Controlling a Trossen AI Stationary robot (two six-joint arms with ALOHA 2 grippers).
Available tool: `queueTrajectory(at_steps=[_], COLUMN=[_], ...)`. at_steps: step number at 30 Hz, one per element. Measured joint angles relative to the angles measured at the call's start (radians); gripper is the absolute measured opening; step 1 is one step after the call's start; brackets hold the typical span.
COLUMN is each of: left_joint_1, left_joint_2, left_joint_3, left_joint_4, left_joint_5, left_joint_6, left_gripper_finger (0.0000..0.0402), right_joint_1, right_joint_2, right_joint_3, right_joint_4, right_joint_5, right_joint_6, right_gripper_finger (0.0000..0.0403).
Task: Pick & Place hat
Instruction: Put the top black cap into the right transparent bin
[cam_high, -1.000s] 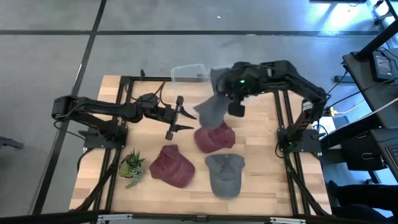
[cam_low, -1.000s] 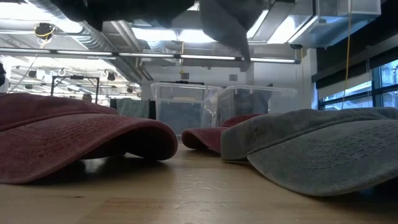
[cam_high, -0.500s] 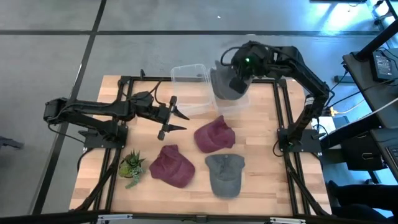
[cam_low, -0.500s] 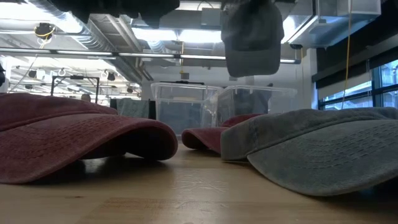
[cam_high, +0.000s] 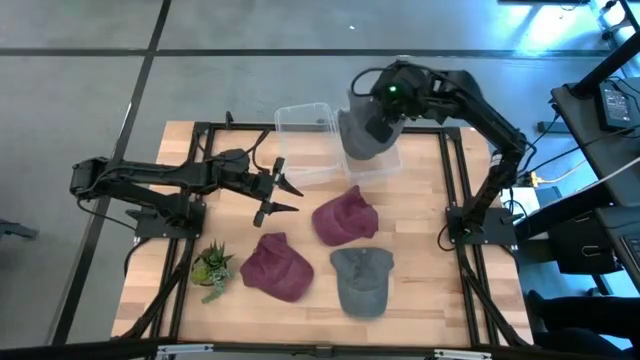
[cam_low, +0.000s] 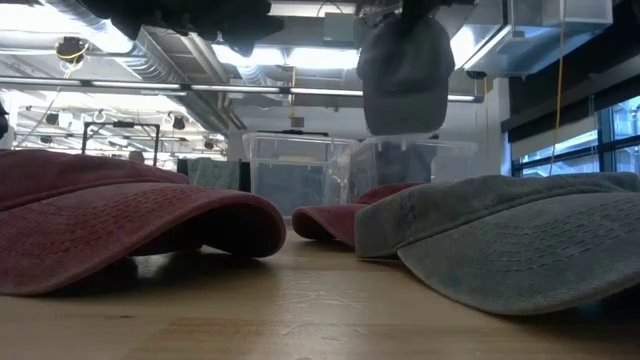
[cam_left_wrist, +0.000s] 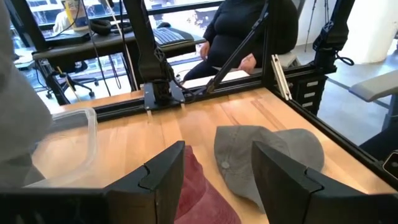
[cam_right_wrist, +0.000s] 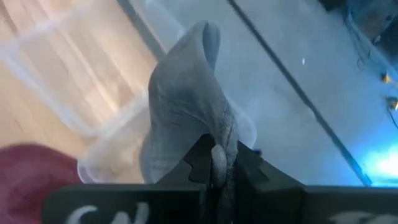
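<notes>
Above the clear bin (cam_high: 372, 168) at the table's far edge, the right gripper (cam_high: 378, 128) has its fingers pinched tight on a grey hat (cam_high: 362, 135), which hangs limp: light, soft cloth, best held by a fold. The left gripper (cam_high: 277, 192) waits, half-open and empty.

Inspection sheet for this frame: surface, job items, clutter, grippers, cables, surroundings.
Surface: wooden table, bare between items.
Job's things: grey hat hanging above the clear bins; two maroon hats and a second grey hat lying flat.
Clutter: small potted plant near the front left.
Grippers: right gripper shut on the grey hat; left gripper open, empty, above the table.
Cables: black leads along the left arm.
Surroundings: seated person beyond the table edge.
</notes>
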Motion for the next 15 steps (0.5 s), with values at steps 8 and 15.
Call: queueTrajectory(at_steps=[8,15], left_joint_1=[-0.002,-0.002], left_joint_2=[0.0,0.0], left_joint_3=[0.0,0.0], left_joint_4=[-0.018,-0.053], left_joint_5=[0.002,0.002], left_joint_6=[0.0,0.0], left_gripper_finger=[0.018,0.018], right_joint_1=[-0.001,-0.012], right_joint_2=[0.001,-0.011], right_joint_3=[-0.221,-0.406], right_joint_4=[0.114,0.245], right_joint_5=[0.0,0.009], right_joint_6=[0.018,0.013], right_gripper_finger=[0.0026,0.0026])
